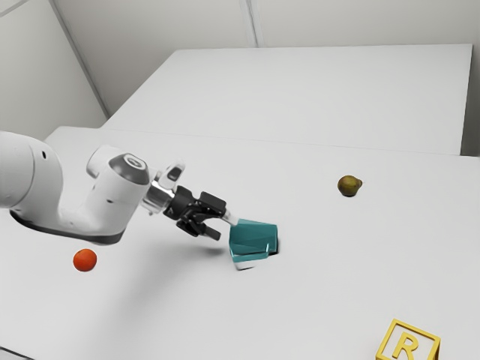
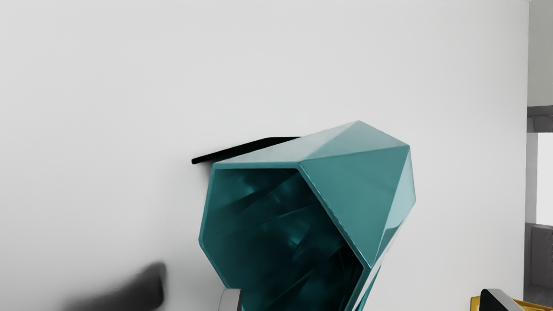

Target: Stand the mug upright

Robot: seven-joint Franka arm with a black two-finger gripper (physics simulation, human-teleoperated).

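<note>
Leaning in at the mug's open end, the gripper point(image 1: 225, 227) has its jaws spread wide — nothing clamped. The teal mug point(image 1: 253, 238) lies on its side on the table point(image 1: 322, 307), mouth toward the gripper. Reach looks made; grip and righting remain. The count — one mug, one orange ball point(image 1: 85, 260), one brownish round object point(image 1: 349, 186), one R block point(image 1: 407, 345).

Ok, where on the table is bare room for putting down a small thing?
Bare table: between the mug, the brown object and the yellow block; also between the orange ball and the block, toward the exterior view's bottom edge. Crowded: at the mug's mouth, where the gripper stands, and beneath the arm.
</note>
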